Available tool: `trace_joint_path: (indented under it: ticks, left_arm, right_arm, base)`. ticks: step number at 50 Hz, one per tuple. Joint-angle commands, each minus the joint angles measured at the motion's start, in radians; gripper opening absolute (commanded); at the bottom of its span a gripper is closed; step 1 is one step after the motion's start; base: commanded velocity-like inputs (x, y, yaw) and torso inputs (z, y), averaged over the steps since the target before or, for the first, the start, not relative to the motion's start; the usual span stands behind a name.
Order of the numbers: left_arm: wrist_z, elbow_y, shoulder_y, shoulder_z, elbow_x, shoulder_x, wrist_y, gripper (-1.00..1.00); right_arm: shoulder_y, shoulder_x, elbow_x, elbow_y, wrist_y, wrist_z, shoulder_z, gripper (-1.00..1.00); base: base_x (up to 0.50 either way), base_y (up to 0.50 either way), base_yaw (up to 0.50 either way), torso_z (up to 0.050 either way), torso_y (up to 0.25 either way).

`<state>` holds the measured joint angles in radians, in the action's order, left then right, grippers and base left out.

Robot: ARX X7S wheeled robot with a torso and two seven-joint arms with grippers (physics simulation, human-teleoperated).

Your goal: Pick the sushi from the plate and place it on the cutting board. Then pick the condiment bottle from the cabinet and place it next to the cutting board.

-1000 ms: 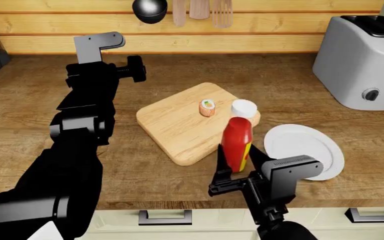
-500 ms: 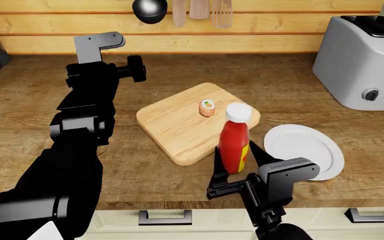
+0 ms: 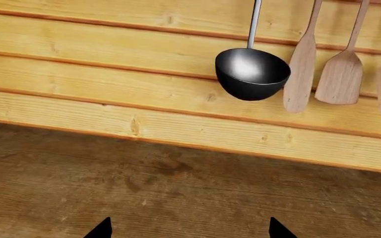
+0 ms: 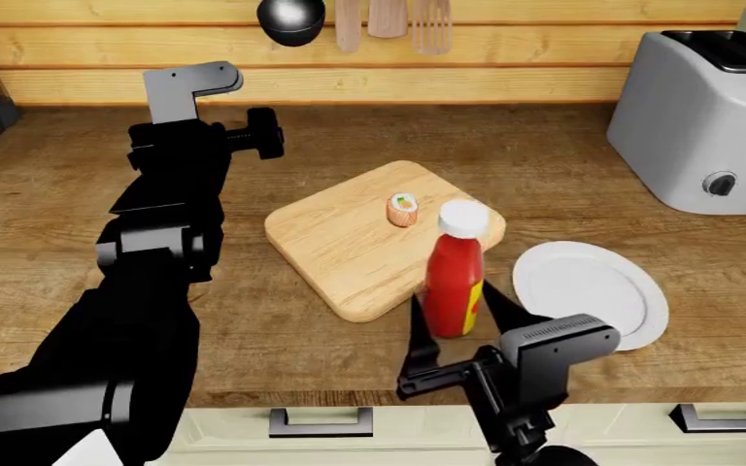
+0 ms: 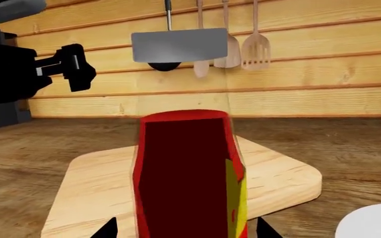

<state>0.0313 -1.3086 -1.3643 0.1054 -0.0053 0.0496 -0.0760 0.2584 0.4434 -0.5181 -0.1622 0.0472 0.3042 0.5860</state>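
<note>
The sushi (image 4: 403, 209) stands on the cutting board (image 4: 334, 243), near its far right side. The red condiment bottle (image 4: 455, 282) stands upright on the counter against the board's near right edge, between the board and the empty white plate (image 4: 600, 282). My right gripper (image 4: 458, 318) is open just in front of the bottle, one finger on each side, with gaps showing. In the right wrist view the bottle (image 5: 184, 173) fills the middle between the fingertips of that gripper (image 5: 186, 230). My left gripper (image 4: 263, 134) is open and empty above the counter at the far left, also in its wrist view (image 3: 189, 230).
A grey toaster (image 4: 710, 116) stands at the back right. A black ladle (image 3: 252, 73) and wooden utensils (image 3: 339, 74) hang on the plank wall. Drawer handles (image 4: 322, 422) line the counter's front edge below my right arm.
The bottle went from tilted in my right gripper to standing upright on the counter. The right gripper has opened. The left arm has not moved.
</note>
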Motion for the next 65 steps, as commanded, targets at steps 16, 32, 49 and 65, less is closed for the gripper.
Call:
trace_joint_path:
  ticks: [16, 32, 49, 65]
  left_arm:
    - [-0.009, 0.000, -0.033, 0.034, -0.020, 0.006, 0.007, 1.00]
    - [-0.028, 1.201, 0.290, -0.062, 0.017, 0.003, -0.649, 1.00]
    - [-0.058, 1.625, 0.461, -0.102, -0.001, 0.061, -0.827, 1.00]
    - [-0.097, 1.905, 0.653, -0.065, -0.072, 0.075, -0.827, 1.00]
  right_arm:
    - [-0.070, 0.068, -0.010, -0.174, -0.013, 0.062, -0.013, 1.00]
    - [-0.119, 0.118, -0.023, -0.297, -0.005, 0.083, -0.022, 1.00]
    - [-0.136, 0.171, -0.042, -0.434, -0.026, 0.126, -0.045, 1.00]
    - [-0.135, 0.239, -0.080, -0.563, -0.055, 0.184, -0.098, 1.00]
  base:
    - [0.00, 0.00, 0.00, 0.000, 0.000]
    - [0.00, 0.00, 0.00, 0.000, 0.000]
    - [0.00, 0.00, 0.00, 0.000, 0.000]
    - [0.00, 0.00, 0.00, 0.000, 0.000]
